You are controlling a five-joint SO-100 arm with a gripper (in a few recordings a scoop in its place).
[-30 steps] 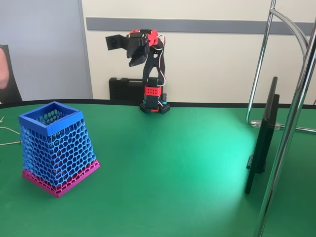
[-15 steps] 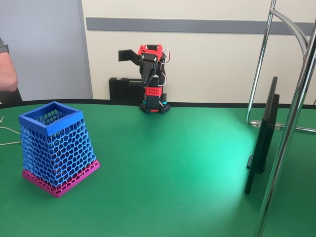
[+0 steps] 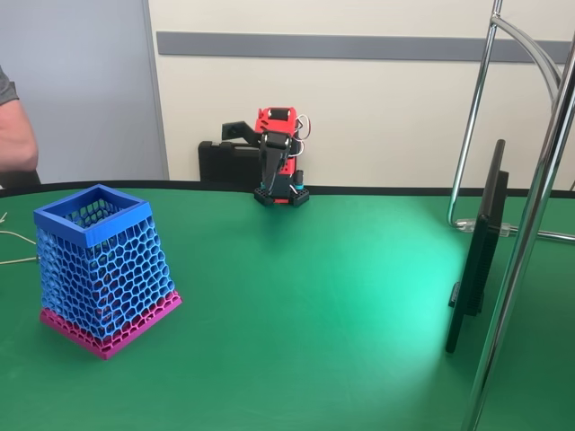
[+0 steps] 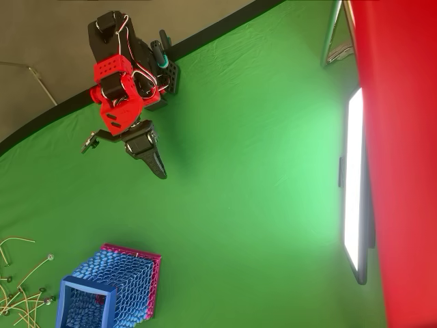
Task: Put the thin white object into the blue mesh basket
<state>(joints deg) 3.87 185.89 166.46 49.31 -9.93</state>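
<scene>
My gripper (image 4: 158, 167) hangs closed and empty, well apart from the blue honeycomb basket (image 3: 101, 268). Overhead, pale strands (image 4: 20, 287) litter the cloth beside it; I cannot single out the white one.

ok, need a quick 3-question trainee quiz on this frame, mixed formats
1. True or false: the gripper holds a white strand.
2. In the overhead view, the pale thin wires lie: A) inside the blue mesh basket B) on the green table beside the basket C) under the monitor.
3. Fill in: the basket's base band is ____.

Key: 1 false, nothing shows between the fingers; 2 B; 3 magenta.
</scene>
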